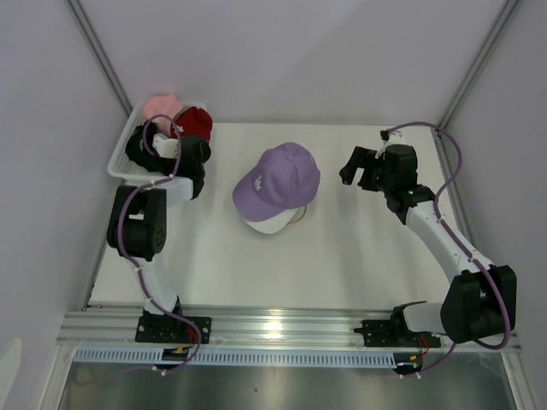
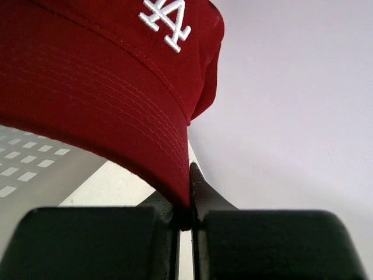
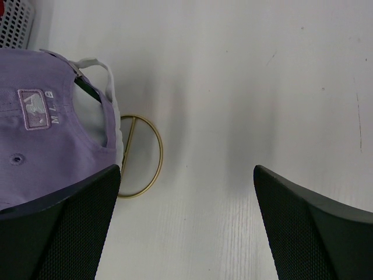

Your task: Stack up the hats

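The left pincer [image 2: 187,201] is clamped on the brim of the red hat [image 2: 105,81], whose crown rises above it, probably to lift it from the basket [image 1: 118,162]. The right pincer [image 3: 186,227] gapes apart; the lavender hat [image 3: 41,134] sits left of it.

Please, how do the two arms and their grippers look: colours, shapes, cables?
The left arm and right arm mix white tube-like links with bulky black joints. A thin purple cable runs along each. The right gripper has broad black jaws with a fine mesh texture; those of the left gripper look smooth black.
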### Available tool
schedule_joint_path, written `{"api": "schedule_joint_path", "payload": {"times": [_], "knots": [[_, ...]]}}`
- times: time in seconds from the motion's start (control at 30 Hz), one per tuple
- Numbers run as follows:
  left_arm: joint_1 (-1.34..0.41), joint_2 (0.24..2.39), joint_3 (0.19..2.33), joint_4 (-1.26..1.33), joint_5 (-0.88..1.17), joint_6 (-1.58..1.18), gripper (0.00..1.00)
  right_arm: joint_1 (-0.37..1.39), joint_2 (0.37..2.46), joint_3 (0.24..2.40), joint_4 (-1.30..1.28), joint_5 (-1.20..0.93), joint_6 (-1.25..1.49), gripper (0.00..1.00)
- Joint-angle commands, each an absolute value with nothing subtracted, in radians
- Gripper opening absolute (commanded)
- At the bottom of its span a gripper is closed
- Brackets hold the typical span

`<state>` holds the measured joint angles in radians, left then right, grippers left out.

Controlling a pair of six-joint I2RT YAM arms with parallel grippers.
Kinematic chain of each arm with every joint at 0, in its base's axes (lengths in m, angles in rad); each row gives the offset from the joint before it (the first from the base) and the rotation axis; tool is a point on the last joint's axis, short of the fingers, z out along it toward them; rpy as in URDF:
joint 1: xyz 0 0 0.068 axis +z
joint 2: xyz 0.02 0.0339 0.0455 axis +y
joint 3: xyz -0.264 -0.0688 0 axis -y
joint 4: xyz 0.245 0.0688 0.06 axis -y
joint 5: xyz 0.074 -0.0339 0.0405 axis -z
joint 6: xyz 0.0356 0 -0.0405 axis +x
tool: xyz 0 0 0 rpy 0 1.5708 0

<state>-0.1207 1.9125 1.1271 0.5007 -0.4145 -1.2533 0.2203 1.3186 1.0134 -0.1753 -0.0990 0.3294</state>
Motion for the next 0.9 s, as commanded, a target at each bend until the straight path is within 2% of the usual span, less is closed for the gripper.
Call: {"api": "schedule_joint_path", "payload": {"times": [0.0,0.2,0.33,0.43,0.47,0.53,0.67,0.87], "knots": [[-0.103,1.826,1.112,0.620,-0.382,-1.140,0.01,0.216,1.305,1.057,-0.179,-0.103,0.337,1.00],[-0.071,1.712,1.101,0.741,-0.285,-1.036,0.01,0.216,1.246,1.046,-0.181,-0.114,0.348,1.00],[-0.040,1.677,1.219,0.739,-0.175,-0.994,0.01,0.216,1.189,1.029,-0.183,-0.107,0.351,1.00],[-0.040,1.655,1.330,0.614,-0.074,-0.979,0.01,0.216,1.155,1.031,-0.187,-0.095,0.362,1.00],[-0.040,1.652,1.439,0.488,-0.039,-0.973,0.01,0.216,1.149,1.035,-0.192,-0.089,0.367,1.00],[-0.049,1.638,1.495,0.335,0.096,-0.968,0.01,0.218,1.135,1.045,-0.195,-0.066,0.394,1.00],[-0.112,1.597,1.696,0.025,0.258,-0.774,0.01,0.216,1.135,1.097,-0.207,-0.066,0.419,0.99],[-0.195,1.447,1.510,0.218,0.353,-0.752,0.01,0.215,1.129,1.131,-0.189,-0.118,0.477,1.00]]}}
